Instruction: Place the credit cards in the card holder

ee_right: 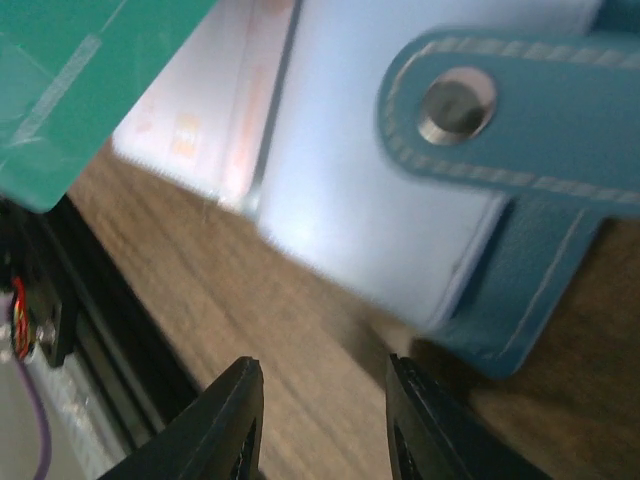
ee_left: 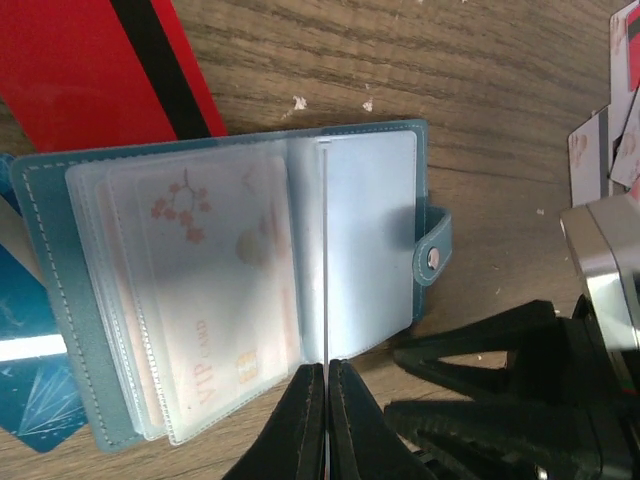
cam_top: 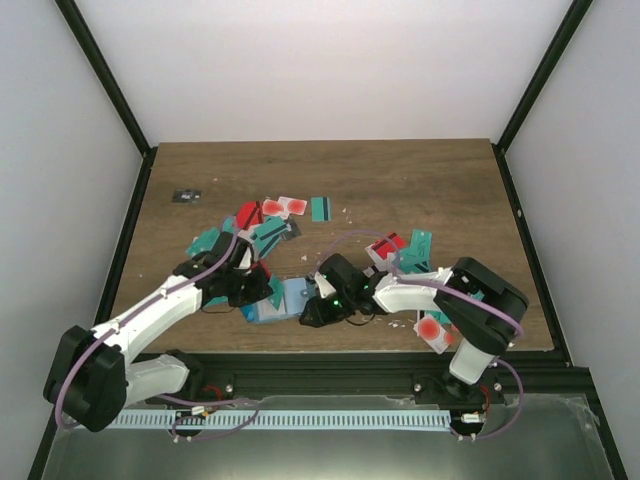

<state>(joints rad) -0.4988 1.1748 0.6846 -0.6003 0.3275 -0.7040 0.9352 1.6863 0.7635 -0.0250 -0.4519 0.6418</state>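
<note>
The teal-blue card holder (cam_top: 278,300) lies open near the table's front edge. Its frosted pockets (ee_left: 250,230) face up, and one holds a pale VIP card (ee_left: 215,300). My left gripper (ee_left: 327,368) is shut on a teal card, which it holds over the holder. Just right of the holder's snap tab (ee_right: 455,100), my right gripper (ee_right: 322,375) is open over bare wood with nothing between its fingers. A teal card (ee_right: 80,70) fills the upper left of the right wrist view. Loose credit cards (cam_top: 270,225) lie scattered behind the holder.
A red card with a black stripe (ee_left: 90,70) lies beyond the holder, and a blue card (ee_left: 30,380) lies beside it. More cards lie at the right (cam_top: 400,245), with a white one with a red circle (cam_top: 432,328) near the right arm. A small dark object (cam_top: 186,195) sits far left.
</note>
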